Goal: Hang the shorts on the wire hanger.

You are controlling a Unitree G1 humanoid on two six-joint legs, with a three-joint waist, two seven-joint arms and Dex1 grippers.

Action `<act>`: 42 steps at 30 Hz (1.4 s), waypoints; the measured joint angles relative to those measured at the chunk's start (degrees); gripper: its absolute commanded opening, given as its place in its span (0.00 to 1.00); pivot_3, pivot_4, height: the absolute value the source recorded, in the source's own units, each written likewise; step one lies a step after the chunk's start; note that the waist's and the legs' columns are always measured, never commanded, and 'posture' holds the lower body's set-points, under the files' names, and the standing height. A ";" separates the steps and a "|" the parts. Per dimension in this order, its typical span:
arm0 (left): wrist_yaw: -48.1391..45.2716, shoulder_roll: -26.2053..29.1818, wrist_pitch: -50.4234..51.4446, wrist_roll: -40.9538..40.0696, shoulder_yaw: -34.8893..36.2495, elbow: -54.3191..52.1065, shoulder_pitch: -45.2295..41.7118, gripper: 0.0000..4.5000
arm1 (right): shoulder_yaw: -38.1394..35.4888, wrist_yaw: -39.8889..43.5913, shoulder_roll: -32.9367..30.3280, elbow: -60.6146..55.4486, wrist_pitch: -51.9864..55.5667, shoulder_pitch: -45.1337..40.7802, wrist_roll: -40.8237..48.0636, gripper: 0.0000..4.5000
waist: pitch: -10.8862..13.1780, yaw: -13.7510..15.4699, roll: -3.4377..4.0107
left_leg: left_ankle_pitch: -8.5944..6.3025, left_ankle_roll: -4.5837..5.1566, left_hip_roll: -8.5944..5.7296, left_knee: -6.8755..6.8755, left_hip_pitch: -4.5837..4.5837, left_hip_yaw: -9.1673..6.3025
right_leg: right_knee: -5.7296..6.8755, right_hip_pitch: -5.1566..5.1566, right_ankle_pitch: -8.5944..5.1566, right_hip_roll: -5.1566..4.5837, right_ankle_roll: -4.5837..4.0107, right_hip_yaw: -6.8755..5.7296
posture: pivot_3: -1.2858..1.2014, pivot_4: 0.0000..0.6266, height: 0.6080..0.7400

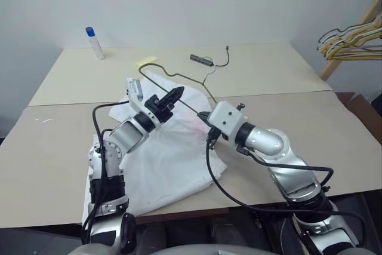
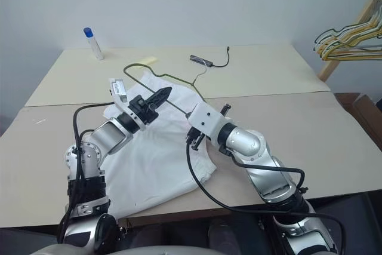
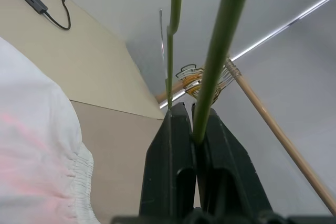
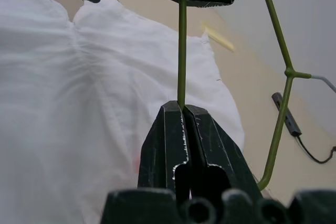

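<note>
Wire hanger [image 2: 156, 79], olive-green with a silvery hook, is held just above the table [image 2: 268, 76] over the white shorts [image 2: 152, 159], which lie flat and unthreaded beneath both arms. The left tool [image 3: 191, 109] is clenched on the hanger's wire, and the right tool [image 4: 182, 107] is clenched on the same straight bar a little further along. Risk, as I judge it, lies in two rigid grips on one thin wire: any mismatch between the arms could bend the bar or twist it out of a pinch. Releasing one grip could let the hanger swing, and thin cloth may bunch at the waistband when threaded.
</note>
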 measured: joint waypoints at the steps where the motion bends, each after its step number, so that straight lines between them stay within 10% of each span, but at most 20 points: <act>1: 0.03 0.08 -0.26 0.71 -0.13 0.05 0.00 0.00 | -0.01 -0.11 0.25 0.00 -0.43 0.00 -0.07 0.24 | 0.00 -0.01 0.00 | 0.00 0.00 0.00 0.00 0.00 0.00 | 0.00 0.00 0.00 0.00 0.00 0.00 | 0.50 0.00 1.00; 11: -17.23 12.73 -3.10 4.32 0.30 3.56 -5.16 0.00 | -5.76 4.30 0.81 -2.63 -0.65 -1.08 7.16 0.99 | 0.03 -0.11 0.01 | 0.00 0.00 0.02 0.00 -0.01 0.00 | -0.02 0.00 0.00 0.04 0.00 -0.05 | 0.51 0.00 1.00; 24: -64.19 33.97 -0.04 3.99 1.57 16.47 -17.23 0.00 | -23.33 30.49 -14.18 14.86 40.09 -17.71 47.47 0.99 | 0.37 -0.47 0.34 | -0.01 0.02 0.16 -0.11 -0.09 -0.02 | -0.41 0.08 0.01 0.05 -0.02 -0.29 | 0.51 0.00 1.00; 42: -67.26 28.87 -1.40 5.48 1.96 18.33 -18.12 0.00 | -20.79 25.89 -4.30 17.98 46.59 -20.87 55.36 0.99 | 0.41 -1.09 0.39 | 0.00 0.02 0.17 -0.09 -0.42 -0.06 | -0.35 -0.22 0.06 0.04 0.05 -0.25 | 0.51 0.00 1.00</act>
